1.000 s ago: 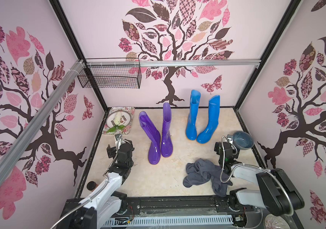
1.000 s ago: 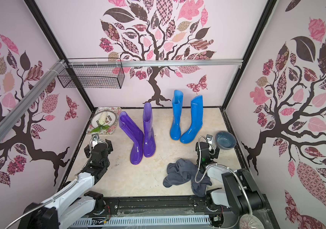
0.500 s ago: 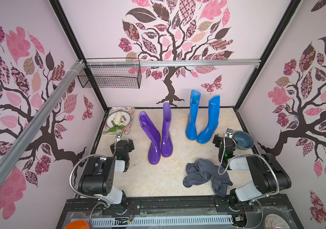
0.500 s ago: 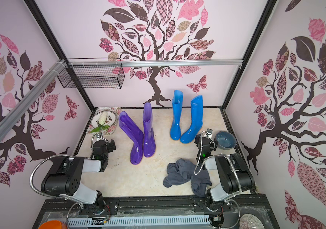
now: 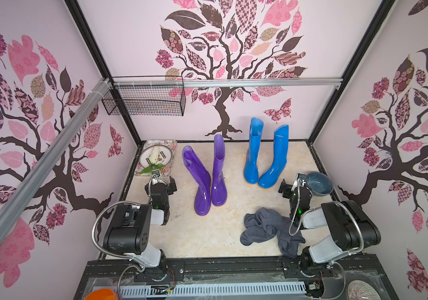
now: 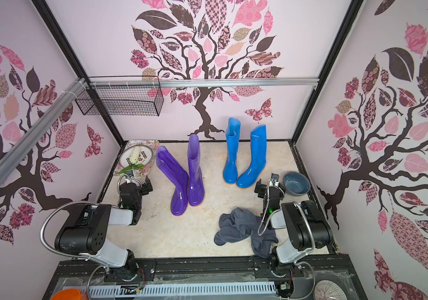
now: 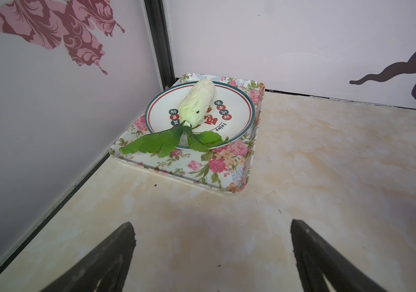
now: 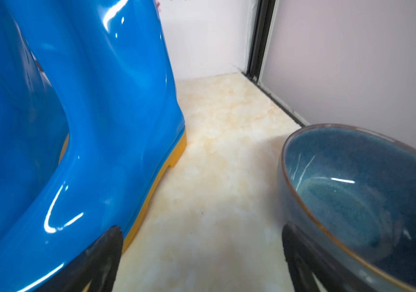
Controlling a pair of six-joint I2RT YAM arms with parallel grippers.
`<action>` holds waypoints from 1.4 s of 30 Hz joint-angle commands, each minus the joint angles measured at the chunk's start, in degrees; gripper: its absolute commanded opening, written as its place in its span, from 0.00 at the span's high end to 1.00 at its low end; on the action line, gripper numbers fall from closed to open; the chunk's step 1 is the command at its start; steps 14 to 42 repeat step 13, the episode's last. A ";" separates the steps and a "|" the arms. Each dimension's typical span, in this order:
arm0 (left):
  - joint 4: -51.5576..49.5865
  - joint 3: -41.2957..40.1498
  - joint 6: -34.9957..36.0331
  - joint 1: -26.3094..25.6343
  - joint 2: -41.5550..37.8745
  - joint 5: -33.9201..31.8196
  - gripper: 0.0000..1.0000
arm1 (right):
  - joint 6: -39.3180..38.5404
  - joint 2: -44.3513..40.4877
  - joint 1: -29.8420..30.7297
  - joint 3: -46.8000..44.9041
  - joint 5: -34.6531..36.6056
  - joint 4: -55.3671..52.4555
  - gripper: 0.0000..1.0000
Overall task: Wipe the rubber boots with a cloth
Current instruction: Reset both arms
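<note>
Left gripper (image 7: 212,223) and right gripper (image 8: 202,228) wide, empty.
I'm wedged between blue boot (image 5: 272,166) and bowl (image 5: 322,181), mid-right in a top view; turning for the cloth (image 5: 265,226) could knock either.

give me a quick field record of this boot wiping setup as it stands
boots: two glossy purple rubber boots and two glossy bright blue rubber boots, all standing
cloth: crumpled grey-blue terry cloth on the floor near the blue pair, not held
left gripper: open, empty, facing the floral tray
right gripper: open, empty, between a blue boot and the round blue-grey ceramic bowl
</note>
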 commanded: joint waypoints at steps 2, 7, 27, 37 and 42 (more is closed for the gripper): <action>1.93 -0.65 0.21 0.13 0.75 0.35 0.02 | -0.47 0.03 0.63 0.31 1.02 3.25 0.00; 1.93 -0.65 0.20 0.14 0.66 0.41 0.02 | -0.46 0.35 0.47 0.67 0.89 3.12 0.00; 2.03 -0.88 0.20 0.14 0.59 0.41 0.02 | 0.37 -0.05 -0.91 0.98 -2.06 1.56 0.00; 2.03 -0.88 0.20 0.14 0.59 0.41 0.02 | 0.37 -0.05 -0.91 0.98 -2.06 1.56 0.00; 2.03 -0.88 0.20 0.14 0.59 0.41 0.02 | 0.37 -0.05 -0.91 0.98 -2.06 1.56 0.00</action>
